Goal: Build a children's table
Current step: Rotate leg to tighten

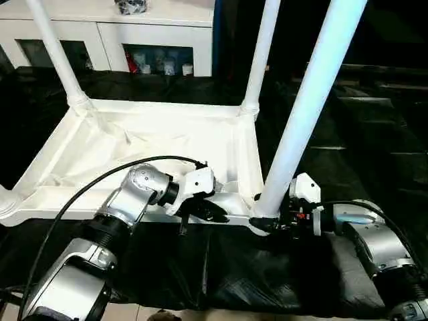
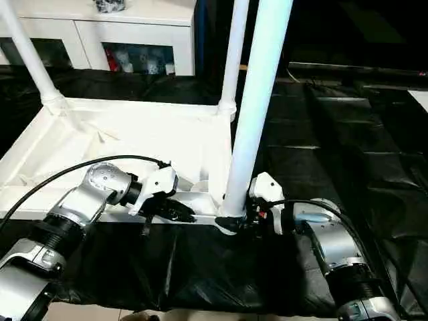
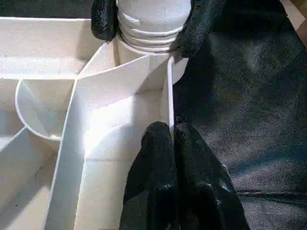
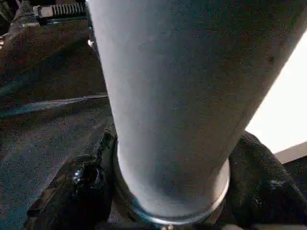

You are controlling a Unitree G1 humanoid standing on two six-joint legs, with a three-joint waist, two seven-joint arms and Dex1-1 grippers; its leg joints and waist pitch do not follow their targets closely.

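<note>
The white tabletop (image 1: pixel 134 144) lies upside down on a black cloth, ribbed side up. Two legs stand in its far corners (image 1: pixel 57 53) (image 1: pixel 262 53). A third leg (image 1: pixel 307 107) rises from the near right corner socket. My right gripper (image 1: pixel 265 219) grips the base of this leg, one black finger (image 4: pixel 81 187) on each side, as the left wrist view also shows (image 3: pixel 103 19). My left gripper (image 3: pixel 171 136) is shut on the thin near rim wall of the tabletop, just left of that corner (image 1: pixel 207 212).
A white cabinet with glass doors (image 1: pixel 107 33) stands behind the table. The black cloth (image 1: pixel 348 154) covers the floor to the right and in front. A black cable (image 1: pixel 100 180) arcs over my left forearm.
</note>
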